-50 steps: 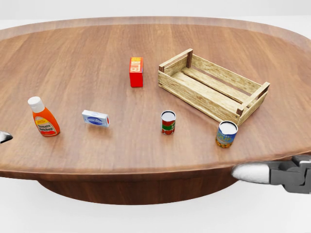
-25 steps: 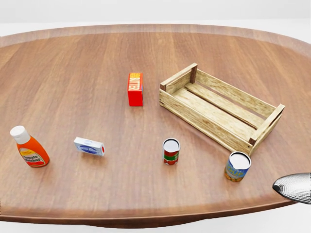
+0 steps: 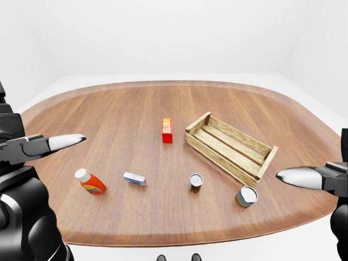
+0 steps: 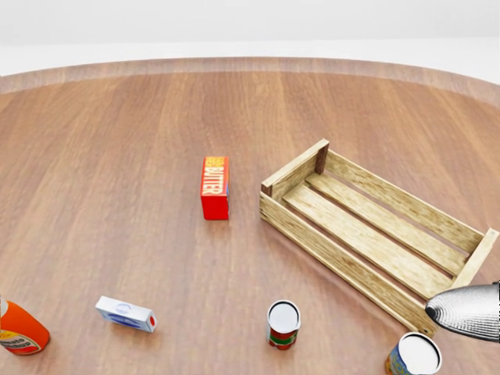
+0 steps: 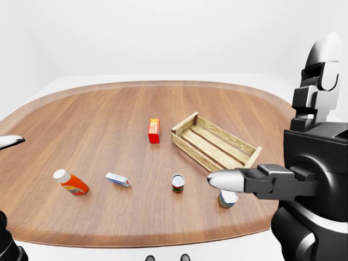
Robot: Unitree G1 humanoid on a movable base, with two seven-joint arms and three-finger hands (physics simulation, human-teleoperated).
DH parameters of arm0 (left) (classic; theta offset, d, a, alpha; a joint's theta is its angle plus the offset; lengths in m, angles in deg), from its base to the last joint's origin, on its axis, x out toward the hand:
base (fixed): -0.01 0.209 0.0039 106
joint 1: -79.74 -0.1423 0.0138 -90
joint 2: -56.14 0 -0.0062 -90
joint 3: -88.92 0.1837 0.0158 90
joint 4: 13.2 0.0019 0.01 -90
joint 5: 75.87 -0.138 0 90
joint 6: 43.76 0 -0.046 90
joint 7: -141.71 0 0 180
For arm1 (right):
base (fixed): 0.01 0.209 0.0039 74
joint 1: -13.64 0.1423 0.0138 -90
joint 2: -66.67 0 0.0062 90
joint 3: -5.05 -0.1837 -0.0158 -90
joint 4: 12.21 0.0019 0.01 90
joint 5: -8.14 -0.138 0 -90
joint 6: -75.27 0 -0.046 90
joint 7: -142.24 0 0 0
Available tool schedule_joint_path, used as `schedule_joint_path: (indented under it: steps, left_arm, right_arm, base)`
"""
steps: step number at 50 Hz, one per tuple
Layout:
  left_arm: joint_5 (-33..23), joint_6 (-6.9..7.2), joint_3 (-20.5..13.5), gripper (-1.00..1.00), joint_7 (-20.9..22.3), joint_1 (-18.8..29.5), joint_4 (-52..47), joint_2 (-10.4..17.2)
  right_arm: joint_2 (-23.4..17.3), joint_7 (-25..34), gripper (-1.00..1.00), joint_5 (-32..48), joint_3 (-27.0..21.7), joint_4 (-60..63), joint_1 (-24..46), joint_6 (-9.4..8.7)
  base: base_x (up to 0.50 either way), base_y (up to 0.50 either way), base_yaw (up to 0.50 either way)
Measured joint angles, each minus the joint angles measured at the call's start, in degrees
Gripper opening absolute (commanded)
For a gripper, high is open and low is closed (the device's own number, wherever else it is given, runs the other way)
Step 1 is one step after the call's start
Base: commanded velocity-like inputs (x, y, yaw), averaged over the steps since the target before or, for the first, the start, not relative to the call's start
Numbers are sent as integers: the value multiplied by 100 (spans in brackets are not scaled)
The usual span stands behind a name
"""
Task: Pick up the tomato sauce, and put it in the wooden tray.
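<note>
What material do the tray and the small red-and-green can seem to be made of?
The wooden tray looks like pale, unfinished wood: separate slats with visible grain and darker corner posts. The small can is probably metal with a paper label: its flat top is pale and silvery, and a red-and-green printed band wraps its side. As these are renders, both are only guesses.

on the rounded wooden surface (image 3: 109, 114) a red-labelled tomato sauce can (image 3: 196, 182) stands upright below the wooden tray (image 3: 230, 147), with a second can (image 3: 246, 196) to its right. a red box (image 3: 167, 130), small blue-white box (image 3: 134, 179) and tilted ketchup bottle (image 3: 90, 182) lie leftward. the left hand (image 3: 41, 147) and right hand (image 3: 312, 178) hover at the edges, fingers extended, touching nothing.
</note>
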Motion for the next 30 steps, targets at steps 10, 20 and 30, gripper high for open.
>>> schedule_joint_path:
  steps: [10,20,30]
  left_arm:
    - [0,0,7,100,6,6,25,-1]
    - [-31,0,17,100,27,-12,35,-16]
    - [-25,0,-1,100,34,-19,20,-13]
  right_arm:
    - [99,114,100,152,48,-8,29,0]
    - [174,201,100,288,83,0,45,0]
    - [177,227,100,310,68,5,-6,0]
  base:
    - [50,0,0]
    - [50,0,0]
    - [50,0,0]
